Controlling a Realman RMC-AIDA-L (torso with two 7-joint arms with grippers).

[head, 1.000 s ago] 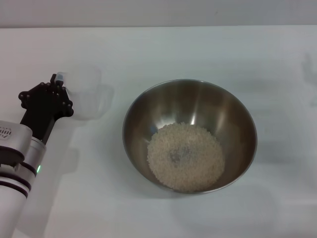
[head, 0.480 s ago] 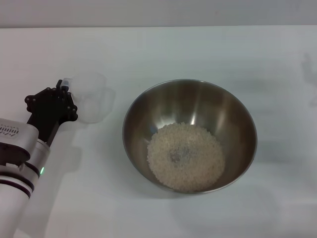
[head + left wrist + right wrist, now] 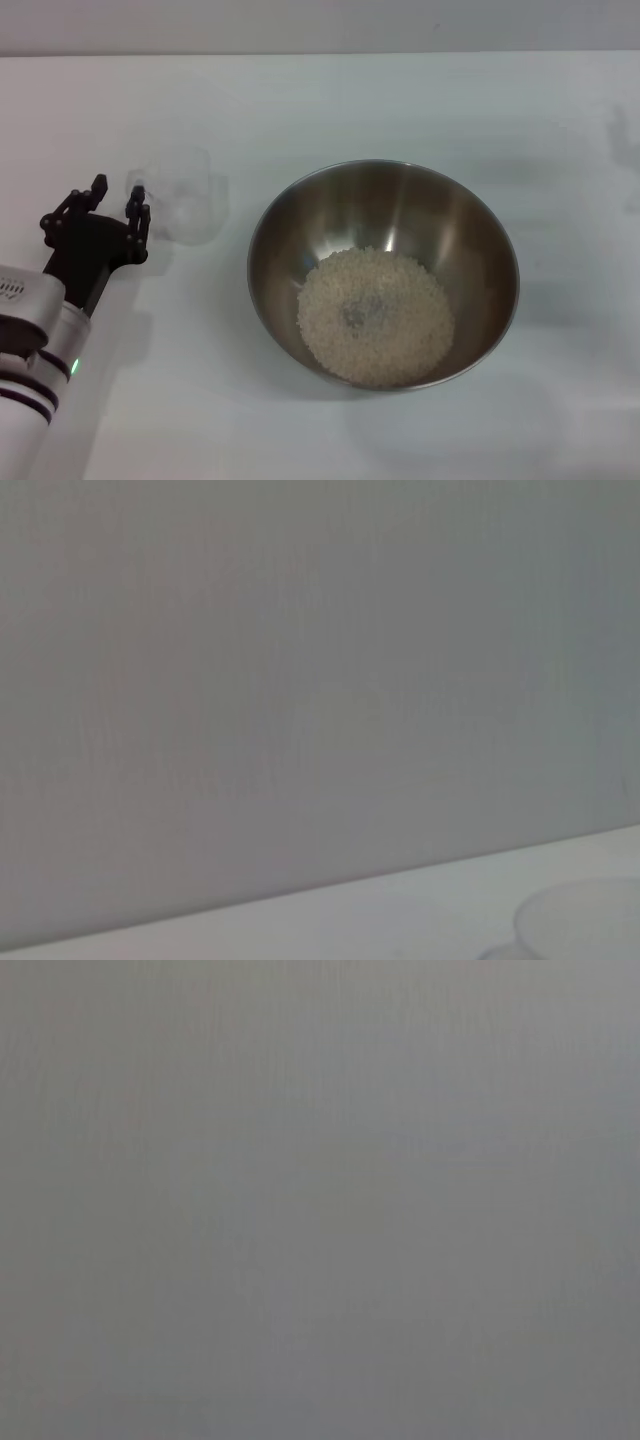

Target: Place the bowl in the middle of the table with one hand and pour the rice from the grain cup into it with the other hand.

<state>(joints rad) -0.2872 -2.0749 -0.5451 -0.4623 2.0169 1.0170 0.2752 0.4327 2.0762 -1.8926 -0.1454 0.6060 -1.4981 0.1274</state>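
The white bench (image 3: 420, 100) carries the bowl (image 3: 475, 225) near its middle, and the rice (image 3: 375, 315) lies heaped in the bowl's bottom, so placing and pouring look finished. The grain cup (image 3: 180, 195) stands upright and seemingly empty to the bowl's left, apart from it. The left gripper (image 3: 112, 210) sits just beside the cup with fingers apart, holding nothing. Only withdrawal seems left. The right gripper is out of view.
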